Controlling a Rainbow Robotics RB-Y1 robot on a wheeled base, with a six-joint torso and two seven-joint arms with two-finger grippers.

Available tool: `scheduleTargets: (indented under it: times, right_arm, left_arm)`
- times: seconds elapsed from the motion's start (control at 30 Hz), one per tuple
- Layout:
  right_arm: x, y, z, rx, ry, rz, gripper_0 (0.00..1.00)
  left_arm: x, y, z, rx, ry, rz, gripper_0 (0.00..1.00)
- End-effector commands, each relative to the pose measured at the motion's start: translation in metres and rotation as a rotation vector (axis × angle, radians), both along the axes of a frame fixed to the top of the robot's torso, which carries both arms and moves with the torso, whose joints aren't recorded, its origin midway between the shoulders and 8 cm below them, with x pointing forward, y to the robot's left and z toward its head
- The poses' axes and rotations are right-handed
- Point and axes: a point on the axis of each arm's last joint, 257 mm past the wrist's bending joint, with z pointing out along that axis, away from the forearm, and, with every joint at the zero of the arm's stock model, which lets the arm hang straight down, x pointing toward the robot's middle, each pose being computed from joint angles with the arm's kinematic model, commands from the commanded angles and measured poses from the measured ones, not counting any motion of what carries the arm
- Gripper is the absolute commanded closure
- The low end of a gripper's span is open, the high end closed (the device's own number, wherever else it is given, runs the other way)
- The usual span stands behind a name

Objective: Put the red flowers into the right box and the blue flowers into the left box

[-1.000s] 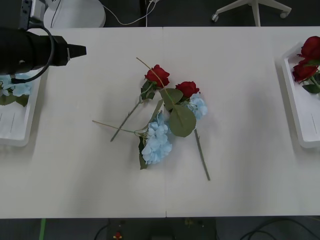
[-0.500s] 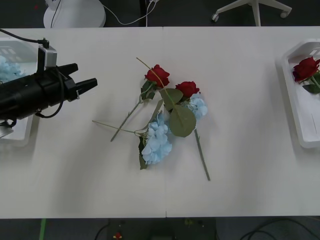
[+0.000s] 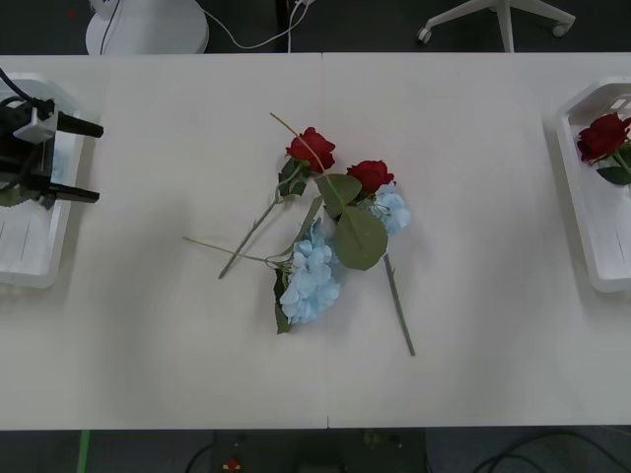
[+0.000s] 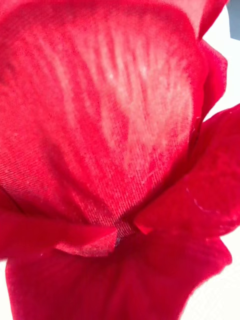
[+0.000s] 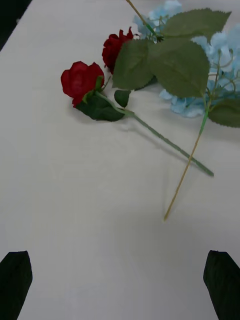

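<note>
Flowers still make a tangled pile mid-table, so we judge the sorting about half done. In that pile we count two red flowers: one rose (image 3: pixel 312 150) at the far side, a second rose (image 3: pixel 370 174) just to its right, their stems spreading apart toward the near side. Two blue flowers lie with them: a large head (image 3: pixel 309 275) at the near side of the pile and a smaller head (image 3: pixel 392 209) touching the second rose.

Outward from there, the right box (image 3: pixel 582 212) at the table's right edge already holds at least one rose (image 3: pixel 601 136); how many lie in it we cannot tell. The left box (image 3: pixel 39 258) sits at the left edge, and what lies in it is mostly hidden behind the arm.

Our left gripper (image 3: pixel 84 163) hovers over the left box's inner rim, black fingers spread wide and empty, pointing toward the pile. Its wrist camera looks across bare table at the roses and a loose stem. Our right wrist camera sits right against red petals (image 4: pixel 115 150), so we take that arm to be at the right box; its fingers we cannot tell.

Left to do, as we judge it: two roses to the right, two blue heads to the left.
</note>
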Motion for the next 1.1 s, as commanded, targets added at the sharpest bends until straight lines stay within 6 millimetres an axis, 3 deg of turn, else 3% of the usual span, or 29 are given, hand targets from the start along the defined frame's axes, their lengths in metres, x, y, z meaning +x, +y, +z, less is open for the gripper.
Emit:
scheduleTargets:
  times: [0.03, 0.1, 0.17, 0.27, 0.37, 0.47, 0.57, 0.67, 0.83, 0.93, 1.1]
  right_arm:
    - [0.020, 0.011, 0.016, 0.031, -0.081, -0.011, 1.00]
    - [0.021, 0.011, 0.017, 0.035, -0.088, -0.011, 0.99]
    - [0.021, 0.012, 0.017, 0.039, -0.089, -0.012, 0.69]
    - [0.020, 0.012, 0.016, 0.048, -0.093, -0.017, 0.44]
    - [0.019, 0.010, 0.018, 0.070, -0.101, -0.023, 0.25]
    - [0.016, 0.008, 0.021, 0.117, -0.108, -0.034, 0.14]
    - [0.015, 0.016, 0.027, 0.177, -0.108, -0.030, 0.08]
    - [0.016, 0.024, 0.033, 0.204, -0.103, -0.016, 0.06]
    - [0.018, 0.059, 0.063, 0.264, -0.081, 0.079, 0.04]
    - [0.022, 0.078, 0.076, 0.249, -0.062, 0.180, 0.04]
    - [0.024, 0.118, 0.085, 0.250, -0.024, 0.344, 0.04]
  left_arm:
    - [0.018, -0.024, 0.043, 0.112, -0.068, -0.101, 0.00]
    - [0.018, -0.031, 0.038, 0.149, -0.075, -0.135, 0.00]
    - [0.017, -0.053, 0.027, 0.181, -0.064, -0.187, 0.00]
    - [0.017, -0.082, 0.015, 0.222, -0.027, -0.213, 0.00]
    - [0.016, -0.111, 0.007, 0.271, -0.014, -0.208, 0.00]
    - [0.008, -0.137, 0.000, 0.299, 0.035, -0.177, 0.00]
    - [0.001, -0.146, -0.008, 0.343, 0.079, -0.139, 0.00]
    - [0.003, -0.142, -0.010, 0.391, 0.069, -0.119, 0.00]
    - [0.000, -0.132, -0.026, 0.498, 0.092, -0.061, 0.00]
    - [-0.004, -0.136, -0.041, 0.560, 0.061, -0.076, 0.00]
    - [-0.011, -0.142, -0.063, 0.647, -0.013, -0.146, 0.00]
